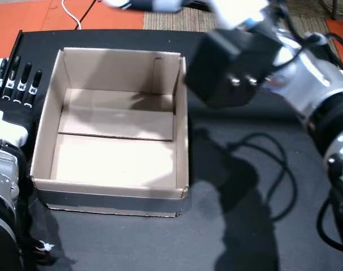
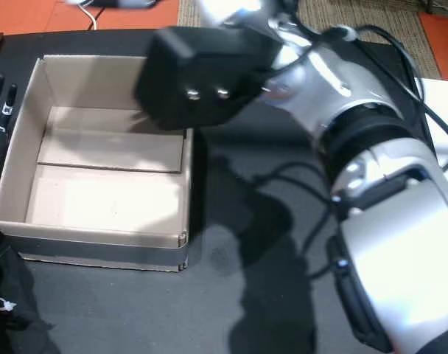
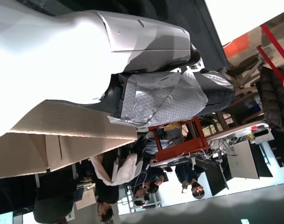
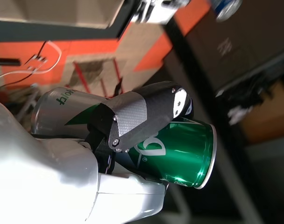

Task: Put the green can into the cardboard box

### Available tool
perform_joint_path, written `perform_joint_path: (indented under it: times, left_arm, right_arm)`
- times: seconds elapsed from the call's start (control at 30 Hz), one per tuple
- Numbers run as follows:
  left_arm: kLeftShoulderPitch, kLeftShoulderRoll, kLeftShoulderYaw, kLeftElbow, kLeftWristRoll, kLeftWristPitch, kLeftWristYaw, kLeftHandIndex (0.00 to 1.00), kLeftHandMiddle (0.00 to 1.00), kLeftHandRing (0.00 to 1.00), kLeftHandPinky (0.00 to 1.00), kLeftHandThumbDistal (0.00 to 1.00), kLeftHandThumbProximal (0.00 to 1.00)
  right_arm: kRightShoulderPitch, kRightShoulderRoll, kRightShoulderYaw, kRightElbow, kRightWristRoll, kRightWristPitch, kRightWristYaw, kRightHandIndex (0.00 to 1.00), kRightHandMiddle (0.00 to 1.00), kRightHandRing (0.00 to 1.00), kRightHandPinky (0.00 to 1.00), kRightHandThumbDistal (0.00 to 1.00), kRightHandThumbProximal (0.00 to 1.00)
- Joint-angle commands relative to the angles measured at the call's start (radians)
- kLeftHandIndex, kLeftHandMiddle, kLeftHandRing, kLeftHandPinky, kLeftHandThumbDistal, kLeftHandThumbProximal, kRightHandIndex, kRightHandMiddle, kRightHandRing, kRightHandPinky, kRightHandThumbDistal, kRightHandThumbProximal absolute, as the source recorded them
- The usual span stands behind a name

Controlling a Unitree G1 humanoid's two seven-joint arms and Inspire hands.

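While the open brown cardboard box (image 1: 112,141) rests empty on the black tabletop (image 1: 233,226), the right hand (image 4: 132,126) is seen in the right wrist view closed around the green and silver metal can (image 4: 179,154), a carbon-patterned finger (image 4: 142,112) pressed across its side. In both head views the right arm's black wrist block (image 1: 228,68) is held above the box's far right corner. The left hand (image 1: 16,82) is laid flat just beside the box's left wall, fingers straight and spread, nothing held.
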Motion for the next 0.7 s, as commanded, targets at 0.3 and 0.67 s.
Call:
perform_joint_path:
  times: [0.3, 0.67]
  left_arm:
    - [0.001, -0.009, -0.003, 0.007, -0.002, -0.008, -0.006, 0.63, 0.65, 0.79, 0.89, 0.00, 1.00]
    - [0.002, -0.011, -0.002, 0.006, -0.003, -0.010, -0.013, 0.67, 0.65, 0.76, 0.87, 0.00, 1.00]
  right_arm:
    - [-0.080, 0.021, 0.180, -0.013, -0.153, 0.020, -0.041, 0.00, 0.00, 0.04, 0.32, 0.21, 0.07]
    - [-0.142, 0.040, 0.162, 0.036, -0.083, 0.274, 0.462, 0.12, 0.11, 0.13, 0.29, 0.02, 0.40]
